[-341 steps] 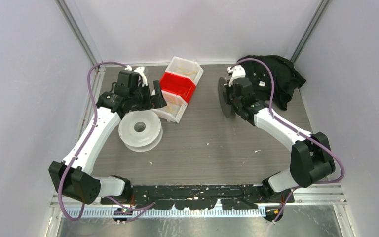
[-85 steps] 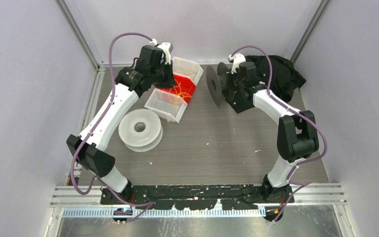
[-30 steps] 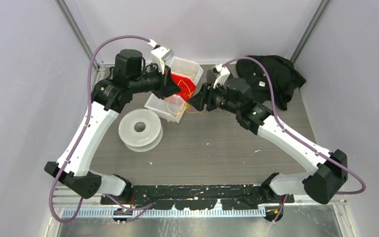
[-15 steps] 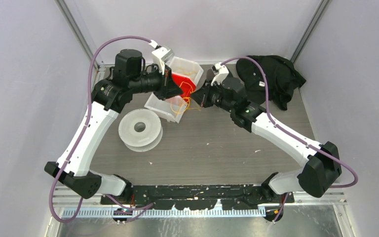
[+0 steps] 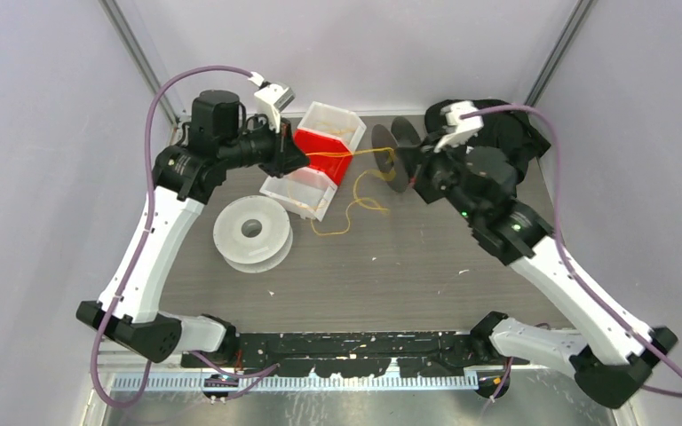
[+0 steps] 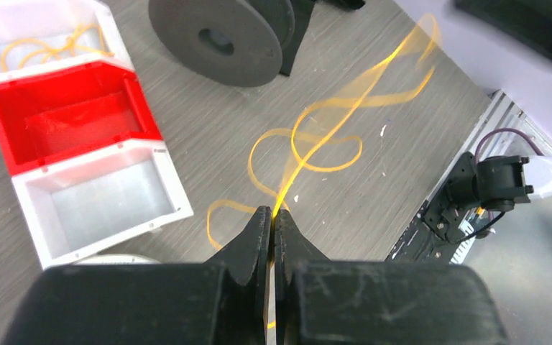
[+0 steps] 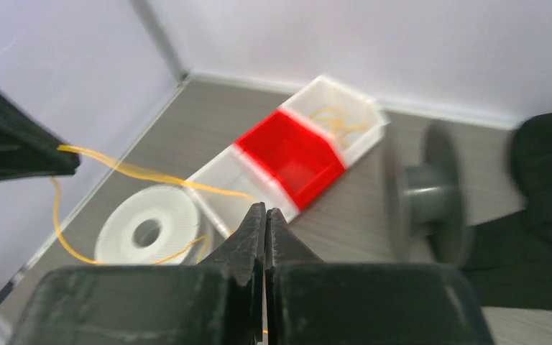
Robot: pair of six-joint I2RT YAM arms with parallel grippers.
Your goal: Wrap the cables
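Left gripper point(image 6: 272, 215) was clamped on the yellow cable point(image 5: 348, 154), and right gripper point(image 7: 266, 213) was pinched shut, empty, just off the same strand. Cable ran across the red bin point(image 5: 320, 169), slack looping onto the table point(image 5: 408, 266) near the dark spool point(image 6: 215, 39).

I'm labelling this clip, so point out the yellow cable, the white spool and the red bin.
yellow cable point(image 6: 282, 201): left wrist view, straight strand low in frame.
white spool point(image 5: 231, 238): top external view, upper flange.
red bin point(image 6: 79, 122): left wrist view, bare floor.
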